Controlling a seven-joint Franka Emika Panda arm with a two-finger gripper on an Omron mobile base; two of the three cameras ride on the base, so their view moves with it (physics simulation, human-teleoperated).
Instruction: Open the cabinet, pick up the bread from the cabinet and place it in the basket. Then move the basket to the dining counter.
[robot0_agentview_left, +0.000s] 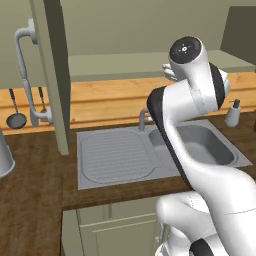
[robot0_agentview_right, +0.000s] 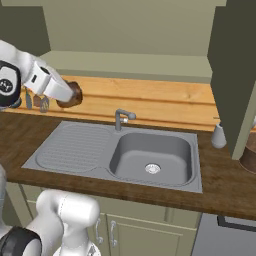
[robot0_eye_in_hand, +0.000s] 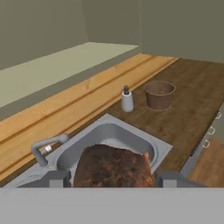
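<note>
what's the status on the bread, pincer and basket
Pincer shut on bread, above sink. Basket on worktop beyond, upright. Soap bottle beside basket, apart from it.

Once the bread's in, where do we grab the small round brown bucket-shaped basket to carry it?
Grip the basket by its rim from straight above, one finger inside the wall, one outside. It stands upright, mouth open; its tapering sides would likely slip in a side pinch. Use the rim away from the white soap bottle beside it.
</note>
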